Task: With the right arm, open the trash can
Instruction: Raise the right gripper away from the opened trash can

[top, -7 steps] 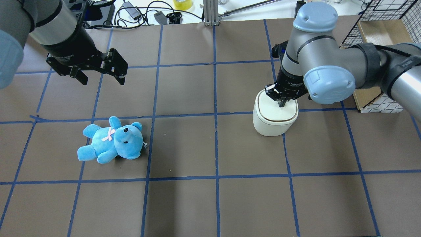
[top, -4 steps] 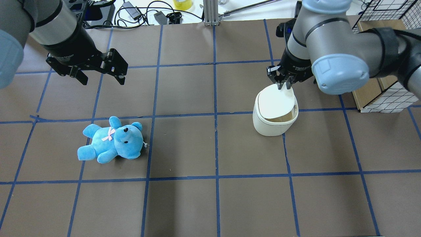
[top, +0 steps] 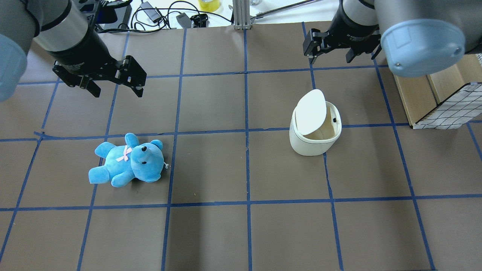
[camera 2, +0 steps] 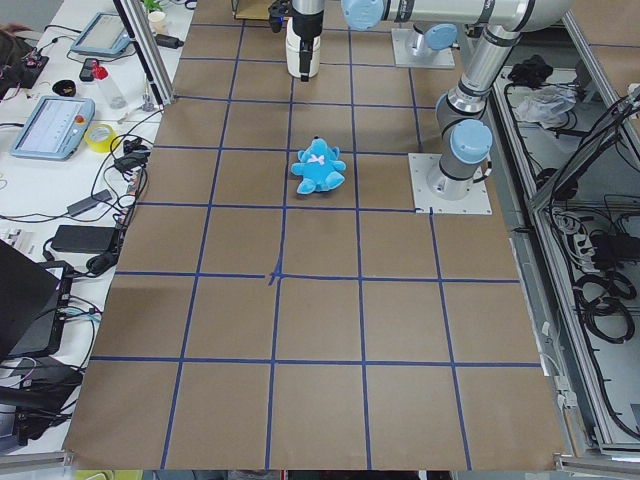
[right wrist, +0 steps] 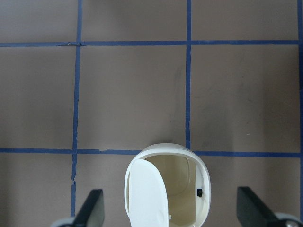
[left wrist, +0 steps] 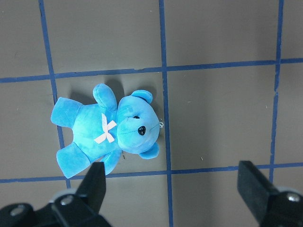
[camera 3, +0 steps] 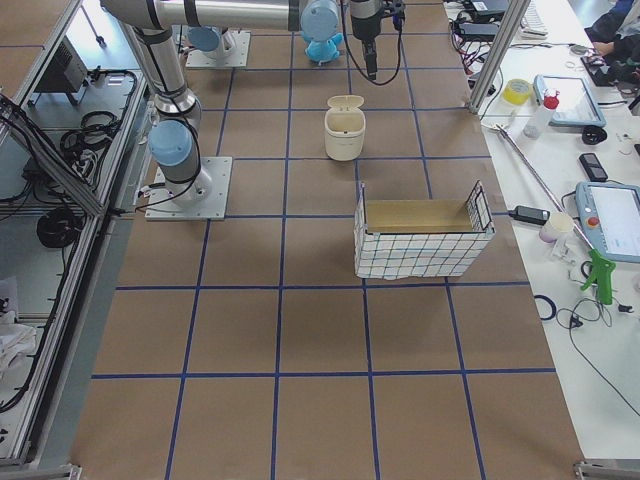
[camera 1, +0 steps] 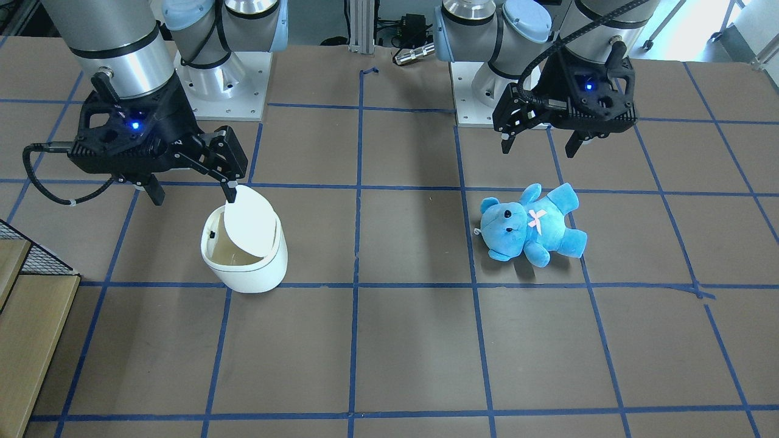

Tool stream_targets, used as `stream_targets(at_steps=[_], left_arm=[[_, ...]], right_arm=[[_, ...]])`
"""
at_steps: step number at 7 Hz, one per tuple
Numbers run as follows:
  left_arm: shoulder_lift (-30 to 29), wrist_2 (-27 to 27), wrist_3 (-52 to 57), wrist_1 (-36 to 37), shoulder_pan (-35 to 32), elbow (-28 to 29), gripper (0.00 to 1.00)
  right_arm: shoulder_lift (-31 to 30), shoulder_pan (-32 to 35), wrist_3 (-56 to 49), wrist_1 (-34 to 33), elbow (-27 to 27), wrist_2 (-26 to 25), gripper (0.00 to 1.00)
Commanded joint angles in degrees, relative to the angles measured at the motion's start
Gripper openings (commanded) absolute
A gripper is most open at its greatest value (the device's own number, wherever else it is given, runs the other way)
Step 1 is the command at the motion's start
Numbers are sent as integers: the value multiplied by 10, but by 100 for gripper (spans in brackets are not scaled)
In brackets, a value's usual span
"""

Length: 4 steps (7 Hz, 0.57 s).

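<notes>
The white trash can (top: 315, 140) stands right of centre with its lid (top: 310, 112) tilted up and the inside showing. It also shows in the front view (camera 1: 243, 267) and the right wrist view (right wrist: 165, 158). My right gripper (top: 329, 56) is open and empty; it hangs above and beyond the can without touching it, and in the front view (camera 1: 195, 196) its near finger ends just by the lid's top edge. My left gripper (top: 117, 90) is open and empty, above the table beyond the blue teddy bear (top: 128, 162).
A wire basket holding a wooden box (top: 433, 98) stands at the right edge, close to the right arm. Cables and small items (top: 158, 15) lie along the far edge. The teddy (left wrist: 109, 130) lies under the left wrist camera.
The right gripper has lifted off the lid, drawn back toward the far side and opened. The lid has swung up from closed to open. The left arm has not moved.
</notes>
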Motion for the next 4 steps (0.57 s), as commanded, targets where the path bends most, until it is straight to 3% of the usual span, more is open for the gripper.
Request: stream_targets(at_steps=[1, 4], left_arm=[[0, 0, 0, 0, 0, 0, 100], [0, 0, 0, 0, 0, 0, 100]], right_arm=[[-3, 2, 0, 32, -7, -22, 100], [-4, 2, 0, 33, -6, -17, 100]])
